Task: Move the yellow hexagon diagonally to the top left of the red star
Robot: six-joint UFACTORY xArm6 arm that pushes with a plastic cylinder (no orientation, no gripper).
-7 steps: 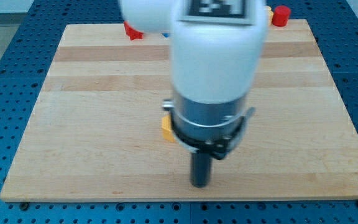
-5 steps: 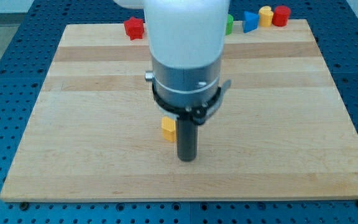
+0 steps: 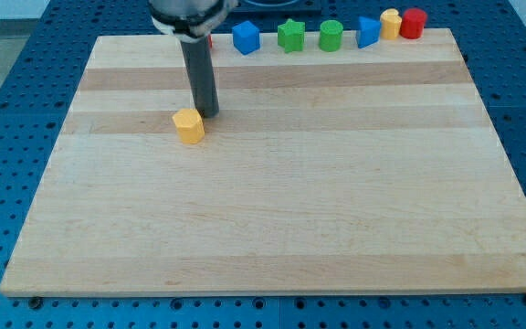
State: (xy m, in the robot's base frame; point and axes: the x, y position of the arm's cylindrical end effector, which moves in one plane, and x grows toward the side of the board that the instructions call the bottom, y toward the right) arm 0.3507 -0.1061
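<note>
The yellow hexagon (image 3: 189, 125) lies on the wooden board (image 3: 336, 201), left of centre in the upper part. My tip (image 3: 207, 113) stands just to the upper right of it, touching or nearly touching. The red star sits at the board's top edge, almost wholly hidden behind my rod; only a red sliver (image 3: 211, 39) shows. The hexagon is well below the star and slightly to its left.
Along the top edge, from left to right, stand a blue block (image 3: 246, 37), a green star (image 3: 291, 35), a green cylinder (image 3: 331, 35), a blue block (image 3: 367, 31), a yellow block (image 3: 391, 22) and a red block (image 3: 414, 22).
The arm has swung from the board's lower middle up and to the left. The yellow hexagon has moved up and left with it. The rod now covers the red star.
</note>
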